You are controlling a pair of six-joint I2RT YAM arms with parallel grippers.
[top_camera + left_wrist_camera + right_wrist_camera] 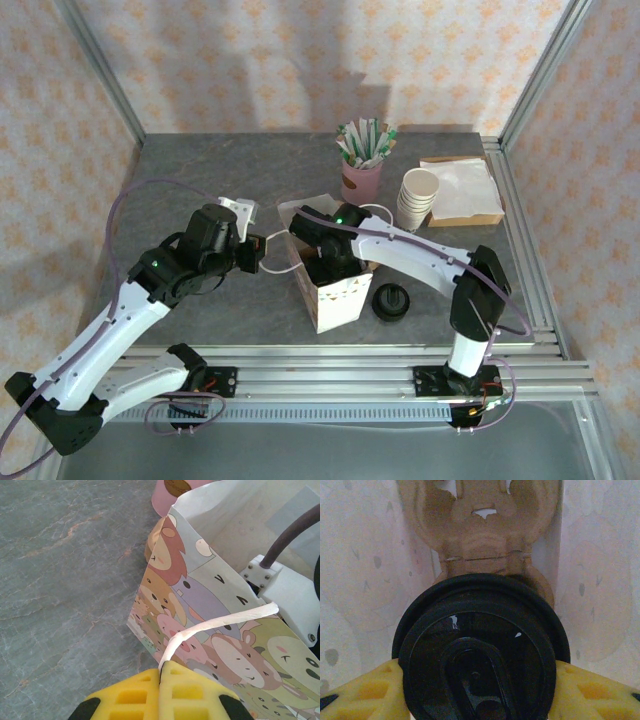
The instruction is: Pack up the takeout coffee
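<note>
1. Right gripper [480, 692]: I see both yellow pads [365, 690] pressed against opposite sides of the takeout coffee [480, 645]. The jaws stand half-wide and grip it just below the round black lid.
2. The takeout coffee sits inside the paper bag [338, 295], over a brown cardboard cup carrier in the bottom of the bag.
3. Left gripper [161, 677]: the jaws are fully closed, pinching the bag's white twisted handle [220, 622] on the left side of the bag. The handle is drawn taut away from the bag's printed face.
4. Surface: the bag stands upright on a grey stone-patterned tabletop [200, 180]. Aluminium rails [330, 365] run along the near edge. Pale floral-print walls [300, 60] enclose the area.
5. Count, relative to the bag:
- one loose black lid [391, 301], just beside its right side;
- one pink cup [361, 180] of wrapped sticks, behind it;
- one stack of cream cups [419, 198], behind and to the right;
- one tray of napkins [462, 190], beyond that stack.
</note>
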